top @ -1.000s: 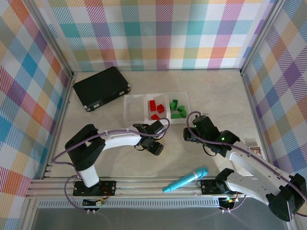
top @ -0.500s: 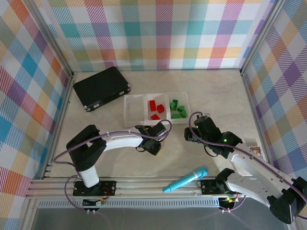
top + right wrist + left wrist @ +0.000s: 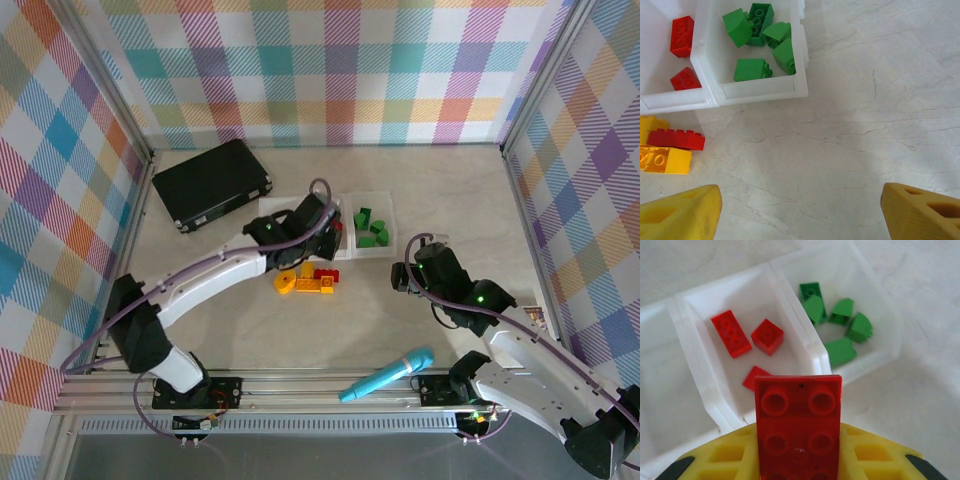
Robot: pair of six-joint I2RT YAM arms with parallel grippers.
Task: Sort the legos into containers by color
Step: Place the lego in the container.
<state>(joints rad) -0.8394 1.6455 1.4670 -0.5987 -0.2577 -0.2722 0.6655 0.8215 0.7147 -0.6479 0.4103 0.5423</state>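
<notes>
Big picture first: a pale marbled table [image 3: 250, 330], a black case [image 3: 212, 183] at the far left, and a teal microphone toy [image 3: 387, 374] lying at the near edge. Neither is part of the sorting.

Now the action. The left arm reaches out over the containers [image 3: 790, 305], with the left gripper [image 3: 797, 450] pinching a red brick [image 3: 798, 425] above the near rim of the middle tray. That looks like the right spot to let it go!

The right gripper [image 3: 800, 205] has its fingers spread and nothing between them. It hovers over bare table, just near and right of the green tray.

The score so far:
- **Middle tray:** three red bricks [image 3: 731, 333].
- **Right tray:** five green bricks [image 3: 840, 351].
- **Left tray [image 3: 655, 370]:** nothing in the part that shows.

There's a fair way to go, I'd say. A loose cluster [image 3: 308, 282] waits just near of the trays: a long red piece [image 3: 676, 139] and several yellow ones. No yellows are sorted yet.

Writing? None legible on the bricks, trays or case.
</notes>
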